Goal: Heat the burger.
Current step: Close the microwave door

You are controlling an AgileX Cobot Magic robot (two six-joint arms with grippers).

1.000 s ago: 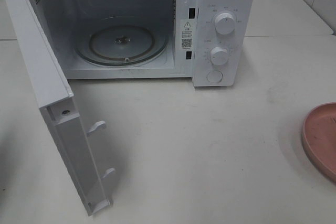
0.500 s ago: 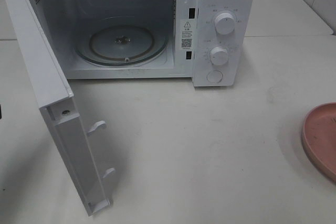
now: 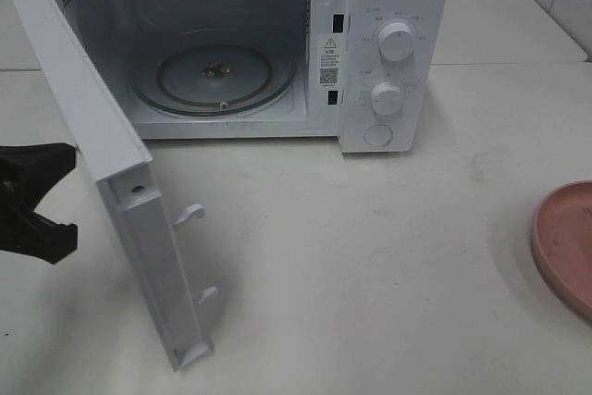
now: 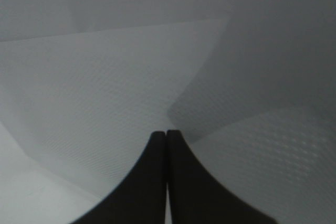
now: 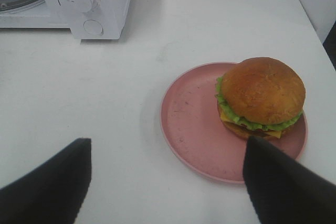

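The burger (image 5: 261, 95), with a glossy brown bun, green lettuce and yellow cheese, sits on the right part of a round pink plate (image 5: 189, 124). My right gripper (image 5: 168, 142) hovers open just in front of the plate, holding nothing. The exterior high view shows only the plate's edge (image 3: 566, 242), not the burger. The white microwave (image 3: 393, 6) stands at the back, its door (image 3: 83, 108) swung out to the left and its glass turntable (image 3: 213, 76) bare. My left gripper (image 4: 167, 135) is shut, fingertips close against the door's outer face; its black body (image 3: 37, 201) shows left of the door.
Two round knobs (image 3: 396, 41) and a button are on the microwave's right panel. The door's two latch hooks (image 3: 190, 215) stick out over the white table (image 3: 370, 275). A tiled wall runs along the back right.
The left gripper has come into view from the left edge, behind the door. The door's free edge has swung a little to the right, toward the oven. The right side is unchanged.
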